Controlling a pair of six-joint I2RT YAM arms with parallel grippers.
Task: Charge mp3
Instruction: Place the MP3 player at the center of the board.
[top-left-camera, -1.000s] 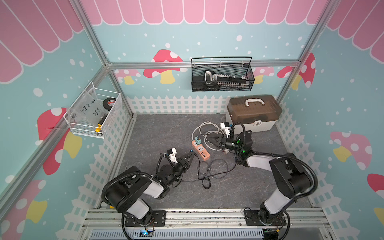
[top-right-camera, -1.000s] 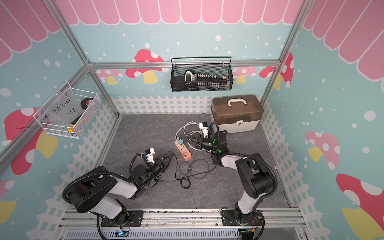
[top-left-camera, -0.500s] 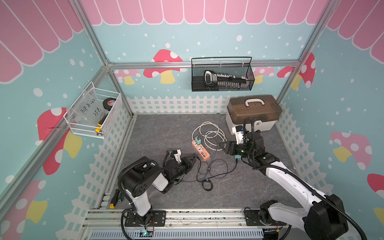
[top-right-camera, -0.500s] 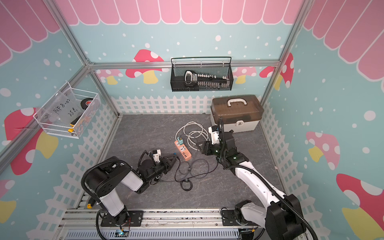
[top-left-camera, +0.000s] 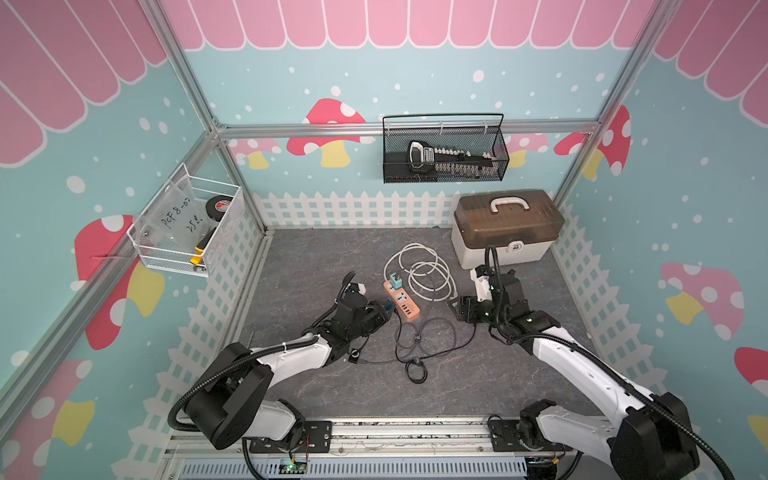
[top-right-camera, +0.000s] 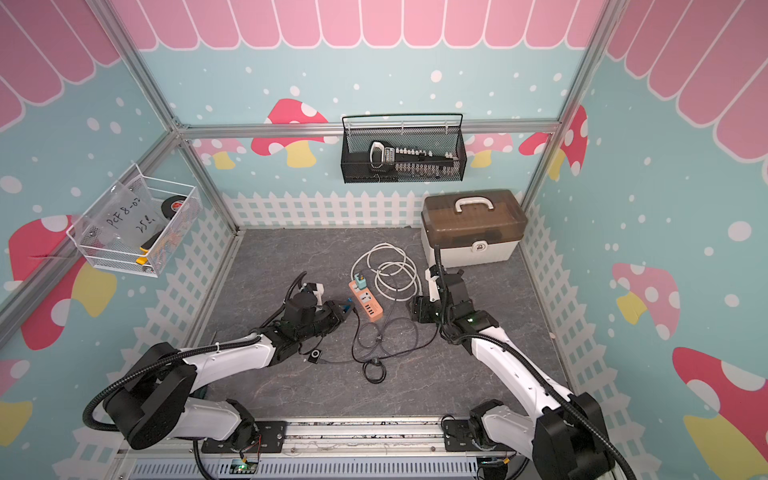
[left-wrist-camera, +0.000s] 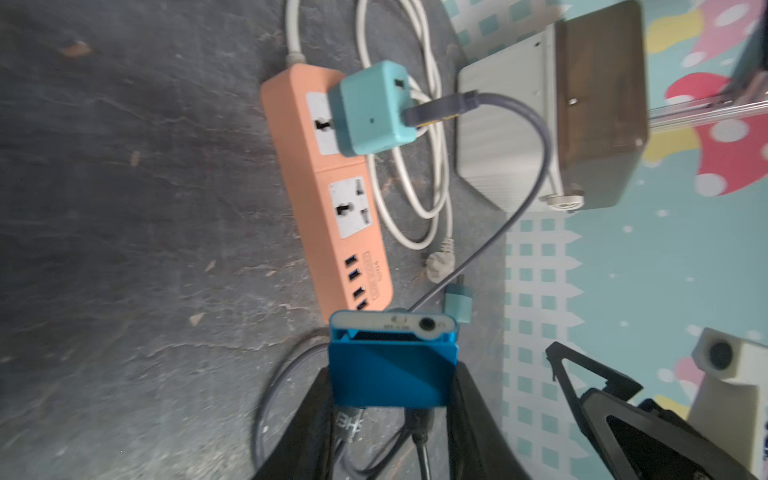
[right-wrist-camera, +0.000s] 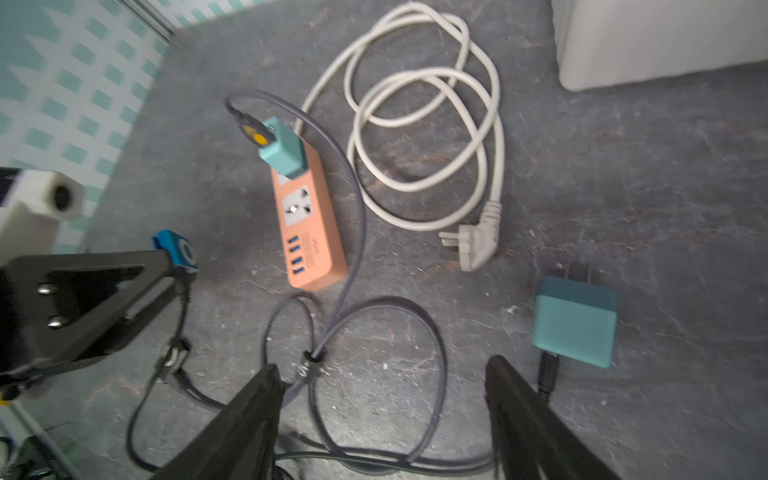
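Jaws of the left gripper (left-wrist-camera: 390, 374) clamp a small blue metal clip-style mp3 player (left-wrist-camera: 392, 365) by its sides, just beside the USB end of the orange plastic power strip (left-wrist-camera: 328, 187). Only the left wrist view shows the player's socket end; both top views give a mere blue speck. The right gripper (right-wrist-camera: 382, 395) has its jaws wide apart and empty over tangled grey cable (right-wrist-camera: 360, 224). Its wrist view shows plainly a loose teal cube charger (right-wrist-camera: 575, 320) on the grey bench (right-wrist-camera: 665, 208) just beside one finger. Farther off, a teal cube adapter (left-wrist-camera: 370, 108) sits plugged into the strip, then a coiled white cord (right-wrist-camera: 478, 245), then a white toolbox with brown lid (top-left-camera: 505, 226).
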